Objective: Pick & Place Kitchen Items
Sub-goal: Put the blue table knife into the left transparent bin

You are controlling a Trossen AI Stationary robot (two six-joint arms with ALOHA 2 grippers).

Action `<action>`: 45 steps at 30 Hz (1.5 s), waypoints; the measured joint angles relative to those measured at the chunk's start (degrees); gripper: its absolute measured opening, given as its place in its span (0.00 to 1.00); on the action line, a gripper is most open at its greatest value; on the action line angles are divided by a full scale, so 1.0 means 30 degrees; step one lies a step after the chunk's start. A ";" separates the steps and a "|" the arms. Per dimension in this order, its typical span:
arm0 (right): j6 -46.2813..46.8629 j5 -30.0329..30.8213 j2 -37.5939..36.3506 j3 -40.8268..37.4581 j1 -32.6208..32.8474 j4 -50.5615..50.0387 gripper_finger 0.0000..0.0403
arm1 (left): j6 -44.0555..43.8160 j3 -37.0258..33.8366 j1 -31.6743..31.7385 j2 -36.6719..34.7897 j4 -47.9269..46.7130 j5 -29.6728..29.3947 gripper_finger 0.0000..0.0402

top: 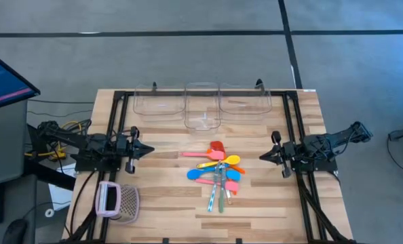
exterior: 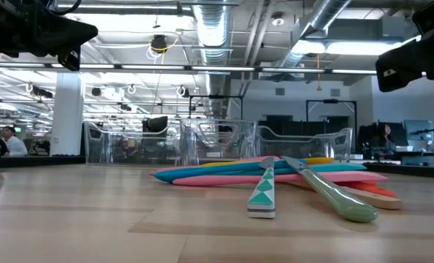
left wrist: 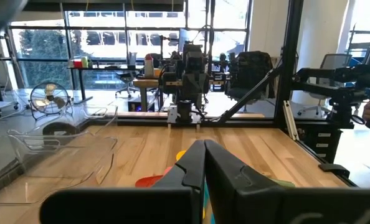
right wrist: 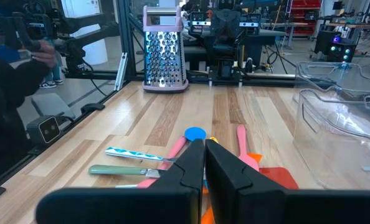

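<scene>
Pincers both clenched and empty: left pincer (top: 149, 150) at nine o'clock, right pincer (top: 262, 156) at three, nothing picked yet. Between them at bench (top: 167, 196) centre, the kitchen items (top: 218, 173) lie heaped, long axes fanning, cutlery handles toward six. Next, one pincer should open over a single handle.

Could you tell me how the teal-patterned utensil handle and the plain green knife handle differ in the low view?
The teal-patterned handle bears white and teal triangles; the green knife handle is one plain pale green. The patterned one ends flat and square; the green one ends rounded. Both lie flat on the table, crossing over the pile of spoons.
</scene>
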 joint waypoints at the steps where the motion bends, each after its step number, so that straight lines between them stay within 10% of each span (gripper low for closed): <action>1: 0.0000 0.0000 -0.0003 -0.0004 -0.0001 0.0000 0.02 | -0.0004 0.0003 -0.0004 -0.0006 0.0000 0.0000 0.00; 45: 0.0007 0.0000 -0.0007 0.0000 0.0003 0.0007 0.02 | 0.0253 0.0006 0.0000 0.0000 0.0990 -0.0007 0.00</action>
